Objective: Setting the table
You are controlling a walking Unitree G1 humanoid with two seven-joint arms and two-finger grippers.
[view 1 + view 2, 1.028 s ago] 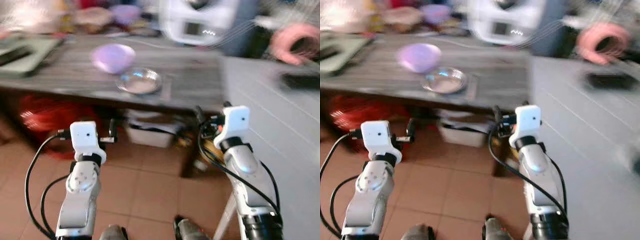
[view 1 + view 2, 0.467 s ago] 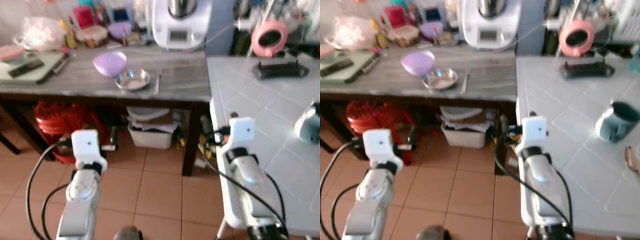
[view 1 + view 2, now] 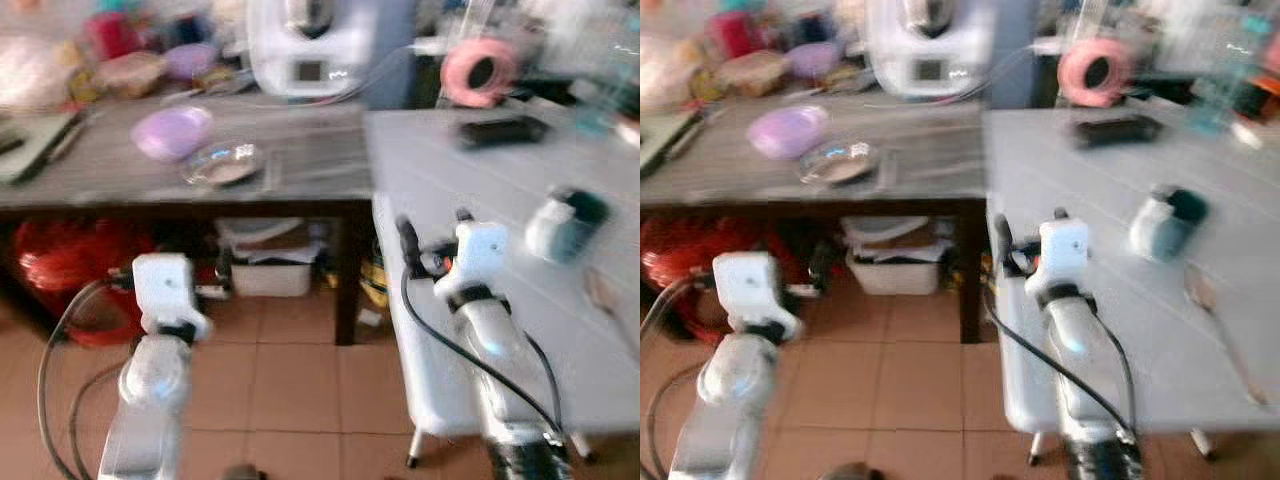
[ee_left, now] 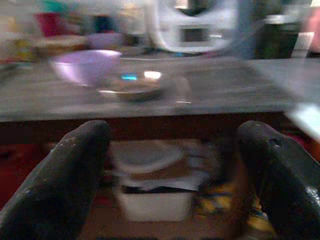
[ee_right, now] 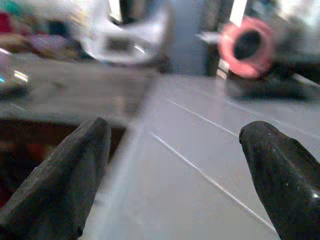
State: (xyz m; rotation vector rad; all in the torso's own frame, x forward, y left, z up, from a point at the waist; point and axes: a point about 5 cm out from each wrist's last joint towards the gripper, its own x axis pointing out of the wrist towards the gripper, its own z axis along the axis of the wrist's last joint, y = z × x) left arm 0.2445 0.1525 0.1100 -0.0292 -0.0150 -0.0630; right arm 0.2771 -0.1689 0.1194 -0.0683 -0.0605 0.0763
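Note:
The picture is blurred. A purple bowl [image 3: 172, 132] and a shallow metal dish [image 3: 222, 165] sit side by side on the dark wooden table [image 3: 310, 170]. To the right stands a white tiled table [image 3: 470, 190] with a teal-and-white mug [image 3: 563, 222] standing upright and a spoon [image 3: 605, 298] near it. My left gripper [image 4: 172, 132] is open and empty, held low in front of the wooden table, facing the bowl [image 4: 86, 66] and dish [image 4: 132, 86]. My right gripper [image 5: 175, 127] is open and empty at the white table's near left edge.
A white kitchen appliance [image 3: 305, 45] and jars stand at the back of the wooden table. A pink ring-shaped object [image 3: 478, 70] and a black item [image 3: 502, 130] lie far back on the white table. A red basket [image 3: 60, 270] and a white box [image 3: 255, 272] sit under the wooden table.
The whole picture has shifted left, so the camera has turned right; the white table with the mug and spoon now takes up more of the view. Both arms have moved a little, grippers open.

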